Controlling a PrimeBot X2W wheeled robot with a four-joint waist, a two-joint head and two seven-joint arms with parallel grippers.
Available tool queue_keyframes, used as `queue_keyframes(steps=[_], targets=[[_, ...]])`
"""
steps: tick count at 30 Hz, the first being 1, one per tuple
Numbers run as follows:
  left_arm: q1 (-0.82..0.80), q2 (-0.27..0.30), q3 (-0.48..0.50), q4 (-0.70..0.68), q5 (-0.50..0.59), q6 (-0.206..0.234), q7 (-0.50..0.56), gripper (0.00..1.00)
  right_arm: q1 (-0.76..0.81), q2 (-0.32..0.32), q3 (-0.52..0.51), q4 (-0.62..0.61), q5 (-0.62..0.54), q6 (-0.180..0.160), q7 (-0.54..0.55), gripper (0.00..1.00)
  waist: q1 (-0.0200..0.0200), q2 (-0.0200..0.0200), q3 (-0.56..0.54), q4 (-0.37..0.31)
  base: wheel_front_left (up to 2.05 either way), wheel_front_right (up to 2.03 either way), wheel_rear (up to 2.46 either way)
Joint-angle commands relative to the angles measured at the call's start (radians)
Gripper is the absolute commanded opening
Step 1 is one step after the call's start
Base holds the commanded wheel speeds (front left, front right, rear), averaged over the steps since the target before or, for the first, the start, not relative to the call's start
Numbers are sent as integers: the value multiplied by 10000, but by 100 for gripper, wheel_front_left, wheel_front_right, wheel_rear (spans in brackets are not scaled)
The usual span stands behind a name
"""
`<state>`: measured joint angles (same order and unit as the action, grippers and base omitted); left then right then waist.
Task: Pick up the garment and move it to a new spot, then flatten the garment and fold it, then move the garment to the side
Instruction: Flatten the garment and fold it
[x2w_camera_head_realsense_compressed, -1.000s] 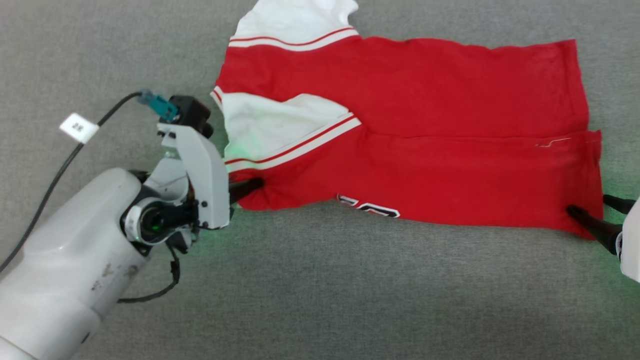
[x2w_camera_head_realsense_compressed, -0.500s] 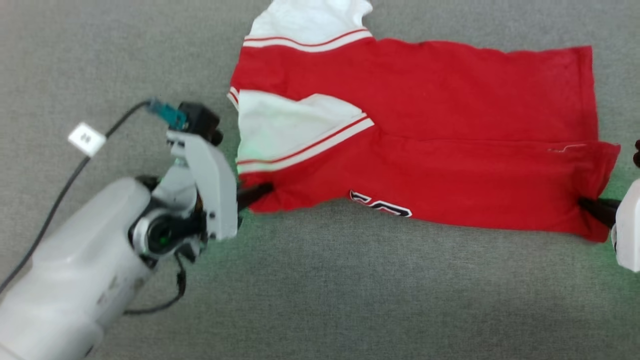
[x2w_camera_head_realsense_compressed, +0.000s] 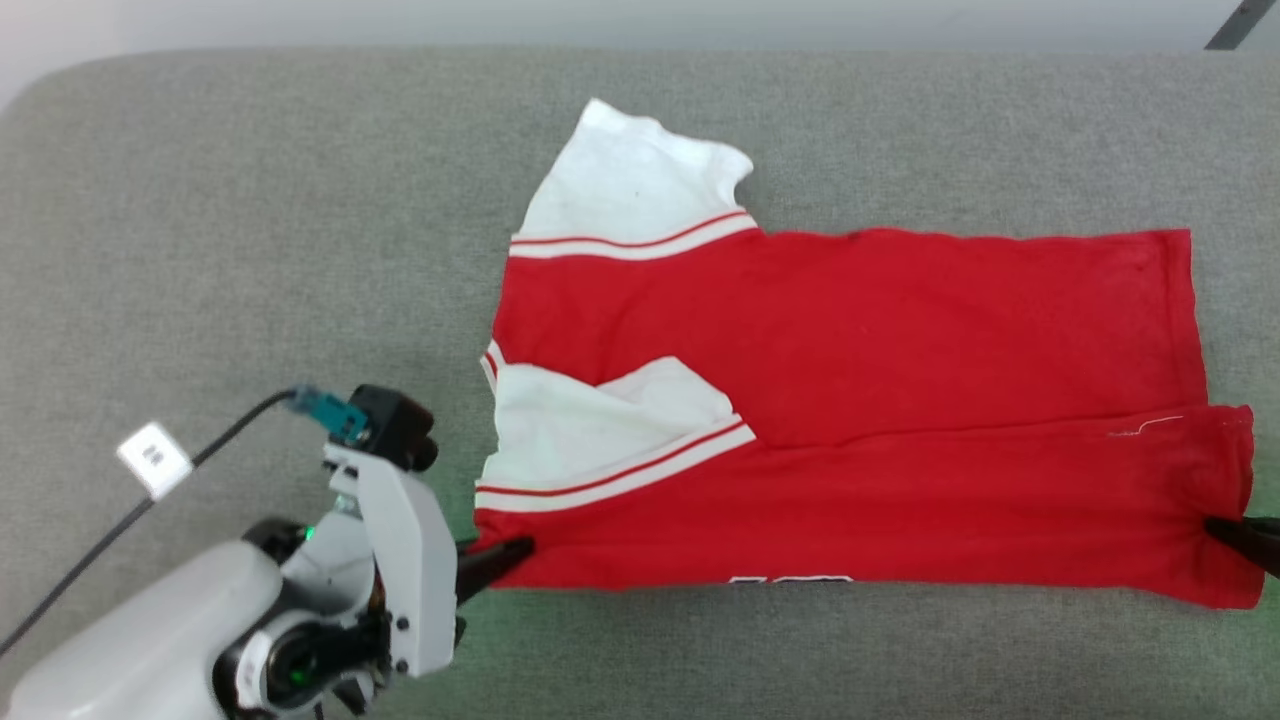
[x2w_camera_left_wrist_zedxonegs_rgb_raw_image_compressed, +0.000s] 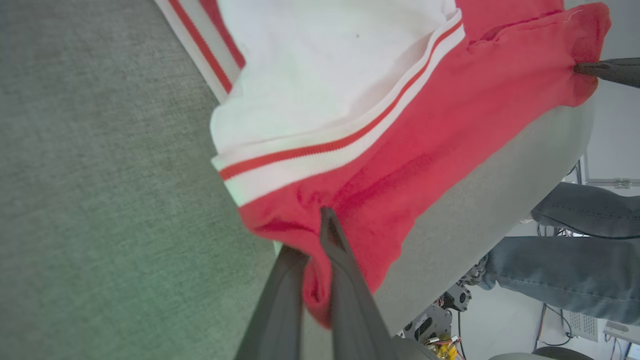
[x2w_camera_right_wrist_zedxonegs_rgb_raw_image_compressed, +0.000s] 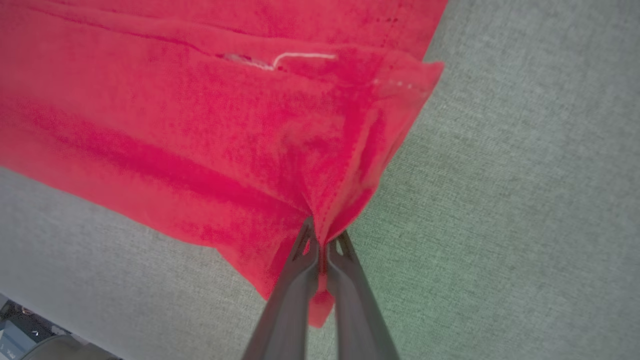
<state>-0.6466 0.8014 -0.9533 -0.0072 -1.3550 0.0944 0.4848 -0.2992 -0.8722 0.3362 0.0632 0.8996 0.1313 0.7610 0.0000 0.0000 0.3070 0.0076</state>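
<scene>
The red garment (x2w_camera_head_realsense_compressed: 850, 330) lies folded lengthwise on the grey surface, one white sleeve (x2w_camera_head_realsense_compressed: 630, 190) at the far left and the other (x2w_camera_head_realsense_compressed: 590, 430) folded onto the body. A thin sliver of black lettering (x2w_camera_head_realsense_compressed: 790, 578) peeks out along the near edge. My left gripper (x2w_camera_head_realsense_compressed: 510, 555) is shut on the near left corner; the left wrist view shows red cloth (x2w_camera_left_wrist_zedxonegs_rgb_raw_image_compressed: 425, 140) pinched between its fingers (x2w_camera_left_wrist_zedxonegs_rgb_raw_image_compressed: 327, 235). At the frame's right edge my right gripper (x2w_camera_head_realsense_compressed: 1225, 528) is shut on the near right corner, with the hem (x2w_camera_right_wrist_zedxonegs_rgb_raw_image_compressed: 350, 150) bunched at its tips (x2w_camera_right_wrist_zedxonegs_rgb_raw_image_compressed: 320, 237).
The grey padded surface (x2w_camera_head_realsense_compressed: 250, 250) reaches to a rounded far edge at the top of the head view. A black cable with a white tag (x2w_camera_head_realsense_compressed: 153, 460) runs to my left wrist. Beyond the surface's edge are a person's legs in jeans (x2w_camera_left_wrist_zedxonegs_rgb_raw_image_compressed: 575, 270).
The head camera has shifted, so the surface's far edge now shows. The near edge is straighter between my grippers, and the lettering is nearly hidden. My left gripper has stayed shut on its corner, and my right gripper has closed on its own.
</scene>
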Motion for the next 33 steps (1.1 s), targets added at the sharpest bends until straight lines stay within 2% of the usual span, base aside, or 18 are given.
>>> queue_keyframes(steps=[1, 2, 3, 4, 5, 6, 7, 12, 15, 20, 23, 27, 33], targets=[[301, 100, 80, -290, -122, 171, -150, 0, 242, -51, -194, -70, 43, -11, -84, 0, 0, 0, -88, 34, 0, 0, 0], [448, 148, 90, -444, -173, 232, -206, 0, 370, -50, -272, -100, 64, -11, -123, 0, 0, 0, -131, 36, 0, 0, 0], [556, 193, 127, -566, -199, 310, -320, 0, 464, -22, -424, -104, 45, -11, -205, 33, 0, 0, -174, 39, 0, 0, 0], [645, 242, 187, -657, -211, 382, -470, 14, 500, 67, -607, -96, -19, -11, -351, 100, 0, 0, -209, 28, 0, 0, 0], [733, 274, 231, -726, -220, 431, -582, 29, 561, 149, -750, -95, -62, -11, -447, 100, 0, 0, -236, 28, 0, 0, 0], [833, 312, 268, -800, -224, 472, -715, 48, 628, 215, -909, -125, -135, -11, -574, 100, 0, 0, -272, 24, 0, 0, 0], [906, 359, 343, -887, -197, 496, -890, 100, 636, 276, -1115, -142, -270, -11, -759, 100, 0, 0, -304, 18, 0, 0, 0], [1219, 584, 743, -1172, -134, 678, -1702, 100, 489, 823, -2013, -149, -859, -10, -1589, 100, 0, 0, -408, 10, 0, 0, 0], [1228, 659, 1099, -1265, 189, 782, -2524, 100, 186, 1378, -2439, -320, -1641, -10, -2650, 100, 0, 0, -446, 26, 0, 0, 0], [768, 297, 1752, -790, 1235, 803, -4501, 100, -322, 2698, -2565, -310, -2805, -11, -4723, 100, 0, 0, -338, -91, 0, 0, 0], [312, -64, 2020, -187, 1663, 726, -5257, 100, -739, 3389, -2478, -75, -3359, -11, -5783, 100, 0, 0, -189, -277, 0, 0, 0], [-842, -579, 2177, 917, 1993, 516, -5389, 100, -1276, 4045, -2345, 123, -3792, -11, -6750, 100, 0, 0, 192, -683, 0, 0, 0], [-3347, -1110, 1945, 3373, 2611, -52, -4370, 100, -1897, 4744, -2296, 121, -3902, -11, -7438, 100, 0, 0, 1014, -1709, 0, 0, 0]])
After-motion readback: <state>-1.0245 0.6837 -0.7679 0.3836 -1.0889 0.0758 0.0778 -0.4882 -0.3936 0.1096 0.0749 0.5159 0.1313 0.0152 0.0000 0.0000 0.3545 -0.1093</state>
